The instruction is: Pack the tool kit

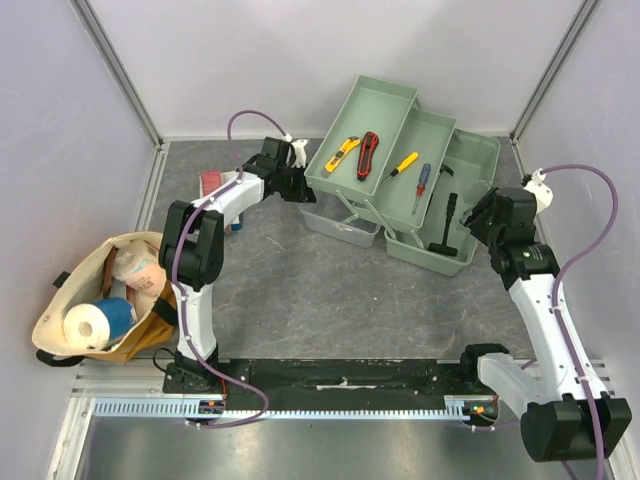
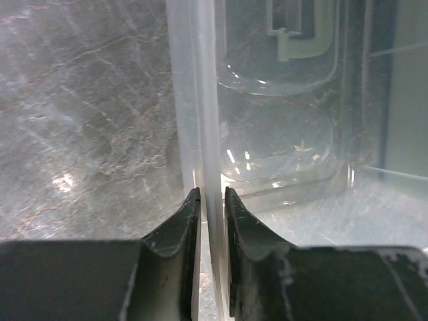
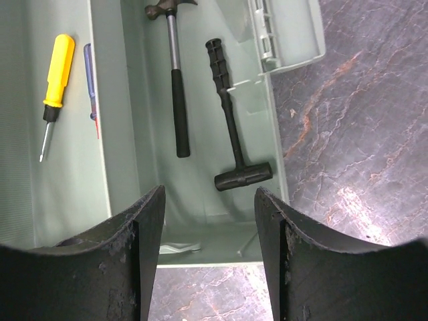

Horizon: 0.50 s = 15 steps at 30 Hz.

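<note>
The pale-green toolbox (image 1: 385, 95) stands open at the back, its trays fanned out. A yellow knife (image 1: 342, 153) and a red-black cutter (image 1: 368, 155) lie in the upper tray. Two screwdrivers (image 1: 404, 164) lie in the middle tray. The bottom compartment holds a black mallet (image 3: 233, 127) and a claw hammer (image 3: 175, 87). The clear lid (image 1: 340, 225) hangs at the box's near left. My left gripper (image 1: 298, 188) (image 2: 212, 194) is shut on the lid's thin upright edge (image 2: 200, 100). My right gripper (image 1: 478, 222) (image 3: 208, 194) hovers open over the near end of the bottom compartment, holding nothing.
A tan cloth bag (image 1: 110, 300) with a paper roll (image 1: 88, 325) leans against the left wall. A flat red-and-blue packet (image 1: 215, 185) lies under the left arm. Walls close in the table on the left, back and right.
</note>
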{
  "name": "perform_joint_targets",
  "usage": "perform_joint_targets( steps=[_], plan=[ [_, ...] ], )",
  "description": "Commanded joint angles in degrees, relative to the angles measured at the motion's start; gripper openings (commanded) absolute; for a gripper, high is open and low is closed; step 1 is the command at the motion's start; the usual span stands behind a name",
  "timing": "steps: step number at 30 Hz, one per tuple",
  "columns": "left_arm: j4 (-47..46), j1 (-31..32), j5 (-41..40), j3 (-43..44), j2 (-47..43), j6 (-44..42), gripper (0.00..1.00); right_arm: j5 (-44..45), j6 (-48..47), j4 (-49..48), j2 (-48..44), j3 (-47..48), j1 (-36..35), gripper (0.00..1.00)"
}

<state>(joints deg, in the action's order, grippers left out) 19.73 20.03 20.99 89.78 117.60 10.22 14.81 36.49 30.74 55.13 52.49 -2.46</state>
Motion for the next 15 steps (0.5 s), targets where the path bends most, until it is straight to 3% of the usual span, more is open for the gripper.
perform_joint_targets(
  steps=[1,2,8,15],
  plan=[
    [0.31,-0.43,-4.9,2.24,-0.09,-1.43,0.09,0.49,0.25,0.72,-2.05,-1.42,1.4,0.63],
    [0.66,-0.43,-6.39,2.33,-0.35,-1.08,0.02,0.4,0.16,0.81,-2.05,-1.69,1.58,0.64],
    [3.38,-0.87,-16.22,-0.82,-5.27,0.67,0.02,-0.22,-0.37,0.46,-2.05,-3.27,2.11,0.65],
    [4.27,-2.19,-24.5,-11.89,-15.81,4.28,0.02,-3.73,-0.63,-3.58,-0.21,-8.19,4.57,0.65]
  ],
)
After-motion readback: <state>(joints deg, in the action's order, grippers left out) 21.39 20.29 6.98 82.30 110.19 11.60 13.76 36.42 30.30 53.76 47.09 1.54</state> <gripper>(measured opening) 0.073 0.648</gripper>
